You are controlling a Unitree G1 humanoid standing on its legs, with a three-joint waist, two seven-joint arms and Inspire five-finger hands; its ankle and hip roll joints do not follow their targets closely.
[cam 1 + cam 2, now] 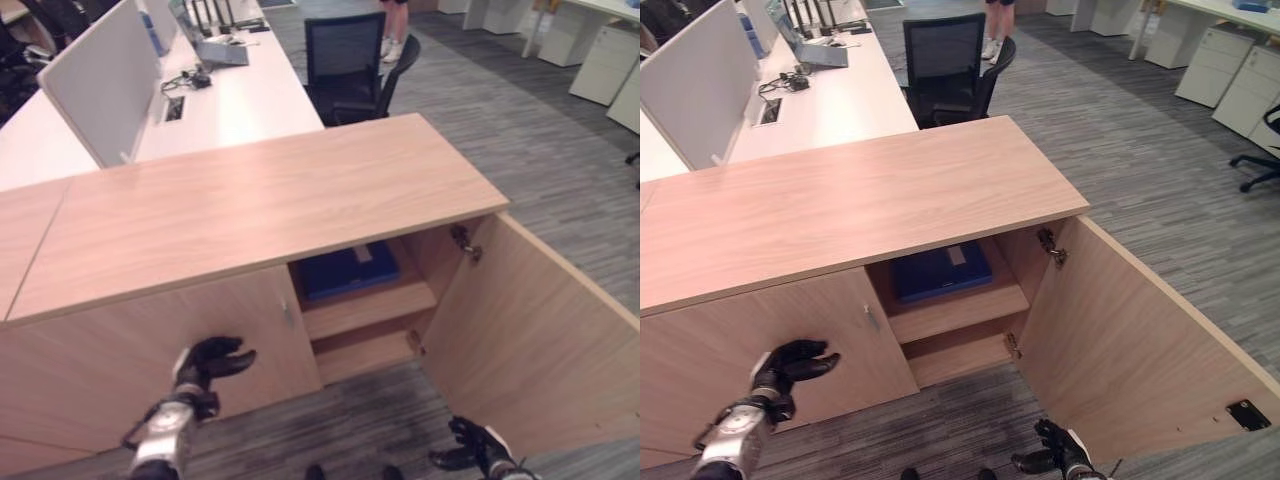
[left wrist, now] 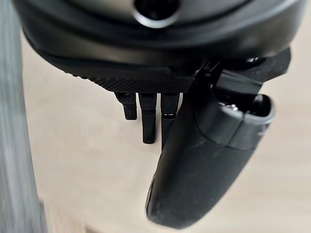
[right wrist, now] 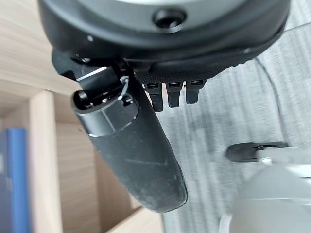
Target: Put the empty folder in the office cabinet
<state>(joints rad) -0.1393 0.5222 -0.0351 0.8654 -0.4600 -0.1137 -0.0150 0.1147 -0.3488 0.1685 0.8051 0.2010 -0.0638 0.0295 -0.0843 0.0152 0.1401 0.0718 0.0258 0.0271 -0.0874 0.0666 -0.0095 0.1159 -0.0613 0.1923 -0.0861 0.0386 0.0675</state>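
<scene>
The blue folder (image 1: 348, 270) lies flat on the upper shelf inside the wooden office cabinet (image 1: 270, 200), behind the open right door (image 1: 530, 330); its blue edge (image 3: 12, 179) also shows in the right wrist view. My left hand (image 1: 205, 365) hovers low in front of the closed left door, fingers relaxed and holding nothing. Well above the floor, my right hand (image 1: 475, 445) sits beside the inner face of the open door, also relaxed with nothing in it. Both hands are well apart from the folder.
Behind the cabinet stands a white desk (image 1: 240, 100) with a divider panel (image 1: 100, 80) and a laptop. A black office chair (image 1: 350, 65) is beyond the cabinet's far right corner, a person's legs (image 1: 395, 30) behind it. White drawer units (image 1: 610, 60) stand far right.
</scene>
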